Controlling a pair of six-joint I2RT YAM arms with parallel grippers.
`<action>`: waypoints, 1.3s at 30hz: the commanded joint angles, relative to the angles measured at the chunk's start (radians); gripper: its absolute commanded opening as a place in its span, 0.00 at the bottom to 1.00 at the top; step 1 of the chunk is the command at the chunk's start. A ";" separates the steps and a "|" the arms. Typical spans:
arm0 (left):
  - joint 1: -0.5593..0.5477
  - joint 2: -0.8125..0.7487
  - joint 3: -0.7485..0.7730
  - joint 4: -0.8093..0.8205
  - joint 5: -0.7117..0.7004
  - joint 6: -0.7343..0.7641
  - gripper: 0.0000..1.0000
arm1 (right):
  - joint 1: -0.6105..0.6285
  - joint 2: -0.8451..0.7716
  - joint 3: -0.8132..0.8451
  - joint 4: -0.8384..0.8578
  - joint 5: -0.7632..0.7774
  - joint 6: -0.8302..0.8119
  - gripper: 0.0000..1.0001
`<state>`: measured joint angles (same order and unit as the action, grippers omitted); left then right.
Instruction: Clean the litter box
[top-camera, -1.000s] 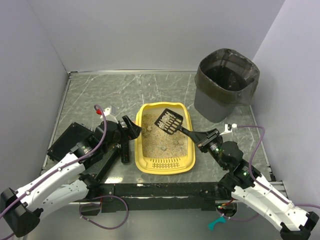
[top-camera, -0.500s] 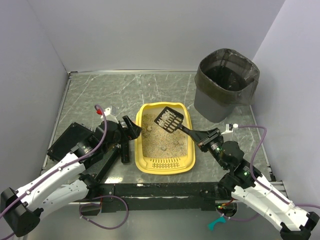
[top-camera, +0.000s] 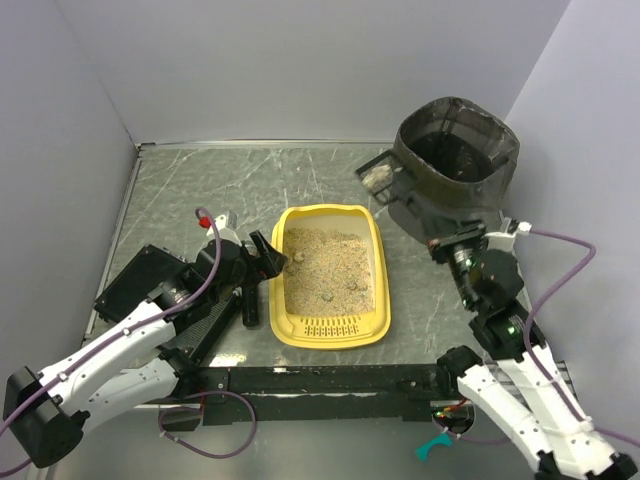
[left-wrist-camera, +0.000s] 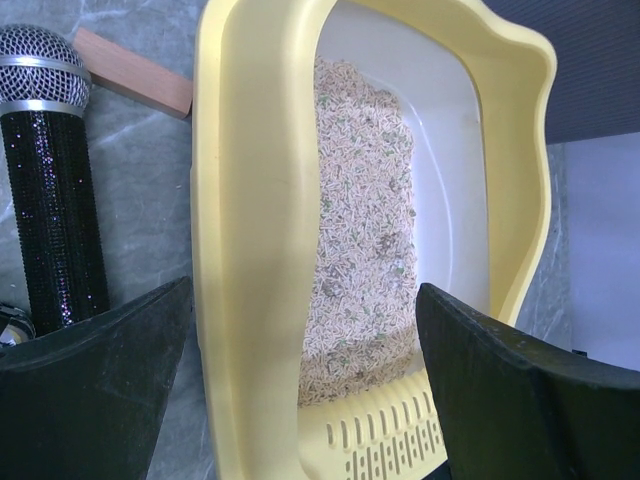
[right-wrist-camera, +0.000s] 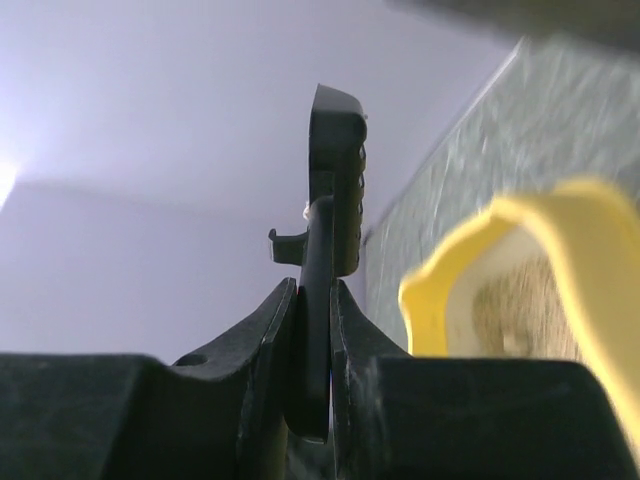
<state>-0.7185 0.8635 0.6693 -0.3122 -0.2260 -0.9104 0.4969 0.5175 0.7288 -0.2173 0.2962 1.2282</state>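
The litter box (top-camera: 283, 318) sits mid-table, grille end toward the arm bases. It is filled with beige litter (top-camera: 330, 262), and a few darker clumps (top-camera: 326, 296) show on top. The left gripper (top-camera: 267, 257) is spread wide, its fingers (left-wrist-camera: 95, 385) straddling the box's left wall with no contact visible. Next to it on the table lie a black microphone (left-wrist-camera: 52, 190) and a wooden block (left-wrist-camera: 135, 85). On the far right, the right gripper (right-wrist-camera: 313, 300) is clamped tight on the handle of the black scoop (top-camera: 378, 175). The scoop's slotted head carries pale granules and sits just beside the left wall of the dark grey bin (top-camera: 440, 205). The bag-lined inside of the bin is too dark to make out.
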 joint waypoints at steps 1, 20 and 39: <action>0.002 0.012 0.016 0.041 0.025 0.010 0.97 | -0.187 0.111 0.089 0.120 -0.184 -0.003 0.00; 0.004 0.065 0.021 0.042 -0.004 0.027 0.97 | -0.518 0.308 0.443 -0.043 0.041 -0.330 0.00; 0.045 0.158 0.016 0.102 0.088 0.051 0.97 | -0.419 0.538 0.666 -0.140 0.069 -1.274 0.00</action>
<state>-0.6922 1.0222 0.6693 -0.2691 -0.1764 -0.8799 0.0551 1.1648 1.4071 -0.4747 0.3027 0.1310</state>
